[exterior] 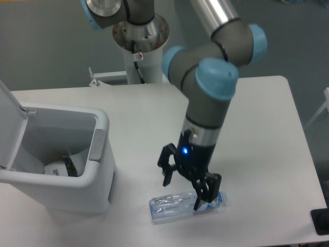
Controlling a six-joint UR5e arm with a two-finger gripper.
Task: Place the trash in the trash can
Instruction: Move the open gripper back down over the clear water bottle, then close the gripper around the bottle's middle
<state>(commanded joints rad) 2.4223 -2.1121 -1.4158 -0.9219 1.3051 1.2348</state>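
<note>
A crushed clear plastic bottle [172, 207] with a blue cap lies on its side near the table's front edge. My gripper [182, 194] hangs open directly over it, one finger behind the bottle and the other finger in front of its cap end. The white trash can [97, 154] stands at the left with its lid flipped up. Inside it lies a crumpled white wrapper [57, 169].
The arm's white base column [140, 51] rises behind the table's far edge. A small dark object [320, 221] sits at the table's front right corner.
</note>
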